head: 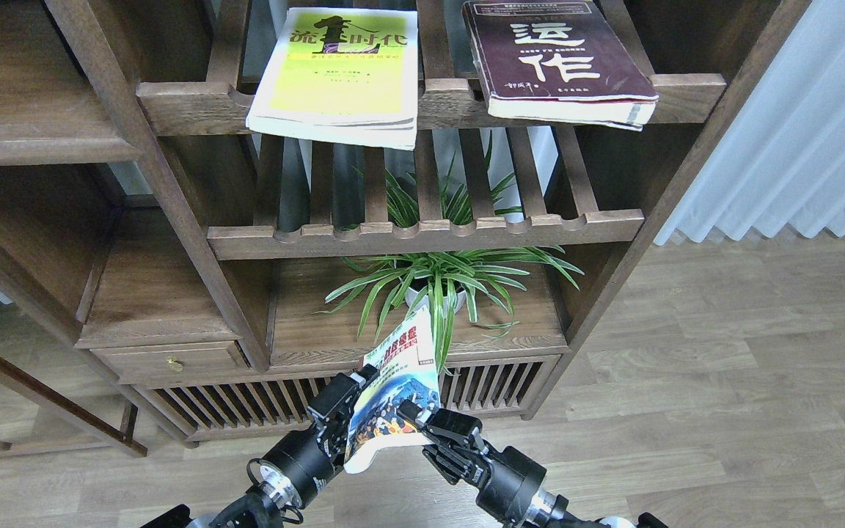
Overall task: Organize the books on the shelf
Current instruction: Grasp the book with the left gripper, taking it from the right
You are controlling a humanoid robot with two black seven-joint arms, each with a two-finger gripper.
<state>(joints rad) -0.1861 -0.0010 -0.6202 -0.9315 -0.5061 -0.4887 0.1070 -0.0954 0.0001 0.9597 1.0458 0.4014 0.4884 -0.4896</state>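
The cream "300" book (397,389) with the blue photo is held up in front of the cabinet's base, tilted on edge, its lower left corner curling down. My right gripper (414,416) is shut on its lower right edge. My left gripper (345,400) is at the book's left edge; the book hides its finger gap. The yellow-green book (338,73) and the maroon book (558,62) lie flat on the top slatted rack (188,106), overhanging its front rail. Solid dark-brown plank shelves show at upper left (26,139) and lower left (147,301).
A potted spider plant (437,286) stands on the solid lower shelf (305,330), just behind the held book. A second slatted rack (422,235) is above it. A drawer with a brass knob (173,362) and slatted doors sit below. White curtain (796,132) at right, wood floor.
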